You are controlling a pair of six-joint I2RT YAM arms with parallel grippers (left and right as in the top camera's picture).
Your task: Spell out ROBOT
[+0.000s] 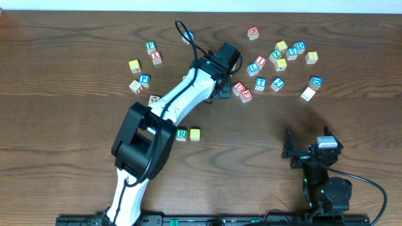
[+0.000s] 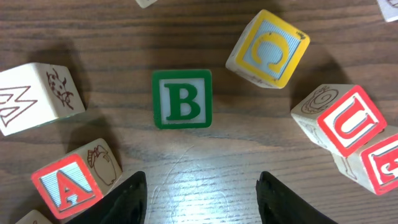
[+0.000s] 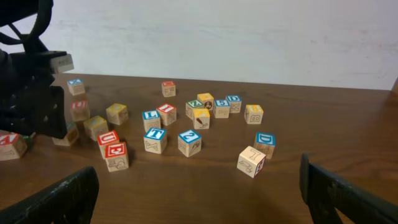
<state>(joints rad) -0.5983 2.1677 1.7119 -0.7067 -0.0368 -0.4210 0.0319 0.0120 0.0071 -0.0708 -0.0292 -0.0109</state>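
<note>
In the left wrist view the green B cube (image 2: 182, 99) lies flat on the table, just ahead of my open left gripper (image 2: 202, 186), whose jaws hold nothing. A yellow-faced cube (image 2: 267, 50) sits tilted to the upper right of the B. In the overhead view the left gripper (image 1: 220, 93) hangs over that spot and hides the B. The green R cube (image 1: 181, 134) and a yellow cube (image 1: 195, 134) stand side by side at the table's middle front. The blue T cube (image 1: 260, 83) (image 3: 154, 134) lies in the right cluster. My right gripper (image 1: 308, 148) (image 3: 199, 199) rests open and empty at the front right.
Red U (image 2: 348, 121) and E (image 2: 382, 165) cubes crowd the right of the B, and a red A cube (image 2: 65, 186) lies near the left finger. Several other cubes (image 1: 289, 53) lie scattered at the back right and several more (image 1: 143, 66) at the back left.
</note>
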